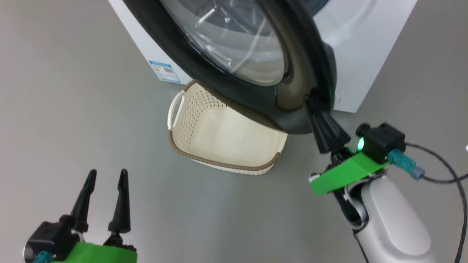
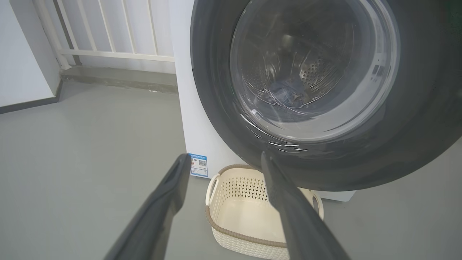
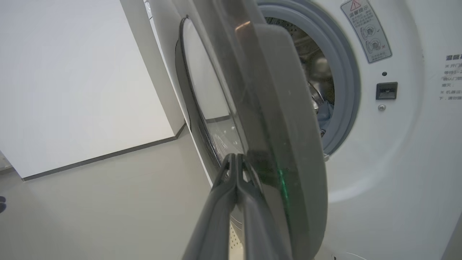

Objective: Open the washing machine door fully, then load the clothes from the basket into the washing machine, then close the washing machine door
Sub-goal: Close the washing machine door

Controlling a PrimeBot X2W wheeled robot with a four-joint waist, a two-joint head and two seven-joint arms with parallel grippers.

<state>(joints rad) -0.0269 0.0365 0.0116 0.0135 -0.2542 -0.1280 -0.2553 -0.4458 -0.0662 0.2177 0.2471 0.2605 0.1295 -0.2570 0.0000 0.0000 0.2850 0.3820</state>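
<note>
The washing machine (image 1: 365,47) stands with its door (image 1: 252,104) part open, the black rim hanging over the basket (image 1: 219,163). The basket's inside shows no garments. Light-blue clothes (image 3: 325,110) lie inside the drum and also show through the door glass (image 2: 285,92). My right gripper (image 1: 310,100) is shut, its fingertips against the door's free edge; in the right wrist view the right gripper (image 3: 236,157) meets the rim of the door (image 3: 274,108). My left gripper (image 1: 106,175) is open above the floor, short of the basket (image 2: 245,236), with nothing between its fingers (image 2: 173,187).
A blue label sticker (image 1: 164,71) marks the machine's lower corner. A black cable (image 1: 438,179) trails from my right wrist over the grey floor. A white railing (image 2: 108,29) and wall stand behind the machine's left side.
</note>
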